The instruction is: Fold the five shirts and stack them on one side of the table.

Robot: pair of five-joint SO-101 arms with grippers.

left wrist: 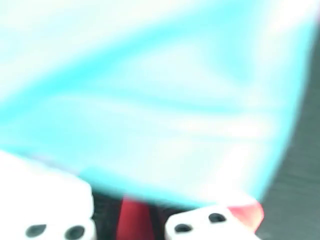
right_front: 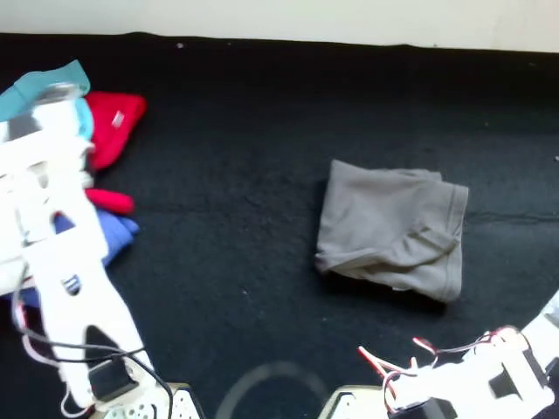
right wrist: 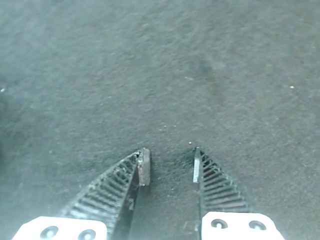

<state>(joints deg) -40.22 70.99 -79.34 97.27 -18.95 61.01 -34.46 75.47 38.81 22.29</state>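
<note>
While the black counter [right_front: 262, 113] carries one grey shirt [right_front: 393, 229] folded near its middle, the teal shirt [right_front: 35, 85], red shirt [right_front: 113, 122] and blue shirt [right_front: 118, 231] lie bunched at one edge, seemingly unfolded, so most of the task looks left. The right gripper [right wrist: 169, 167] hangs slightly parted, empty, over bare counter; the left gripper [right_front: 54, 96] sits against the teal shirt, its grip impossible to tell
</note>
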